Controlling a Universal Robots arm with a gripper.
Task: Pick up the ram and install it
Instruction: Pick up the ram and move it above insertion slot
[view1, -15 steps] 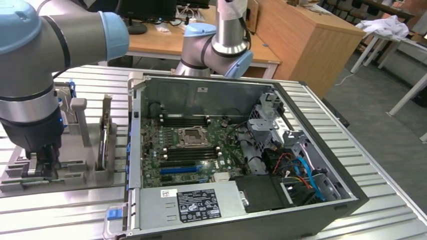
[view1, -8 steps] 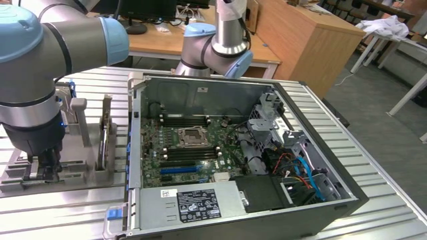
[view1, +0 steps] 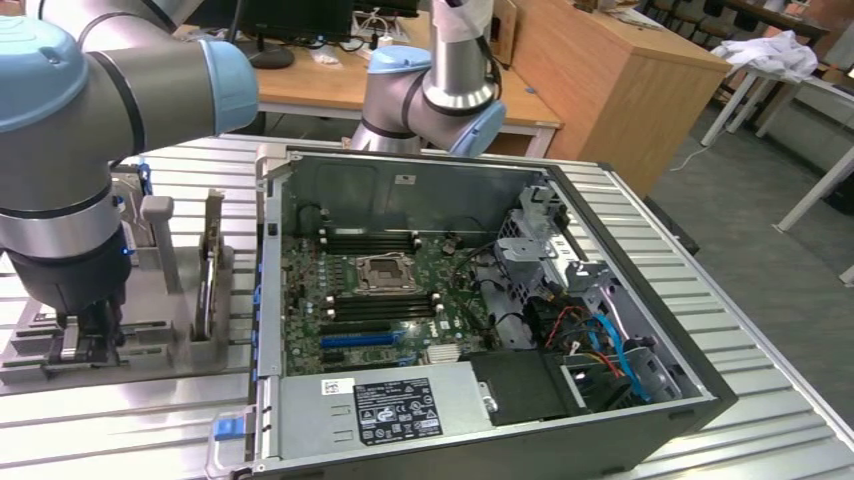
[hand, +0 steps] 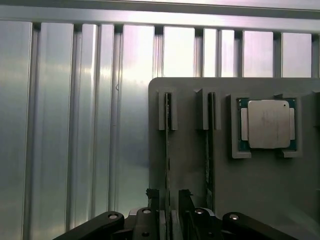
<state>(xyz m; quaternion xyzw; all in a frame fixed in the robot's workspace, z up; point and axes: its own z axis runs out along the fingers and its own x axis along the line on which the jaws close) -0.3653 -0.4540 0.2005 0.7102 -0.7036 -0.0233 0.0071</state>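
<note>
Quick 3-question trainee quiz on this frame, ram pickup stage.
1. True or false: the gripper is inside the open PC case.
2. Multiple choice: around the ram nearest it, the jaws stand A) open, one on each side; B) shut above it; C) clamped on its end.
3. Fill in: the fixture holds ___ ram sticks standing on edge.
Key: 1 false, it is down at the fixture; 2 A; 3 two.
</note>
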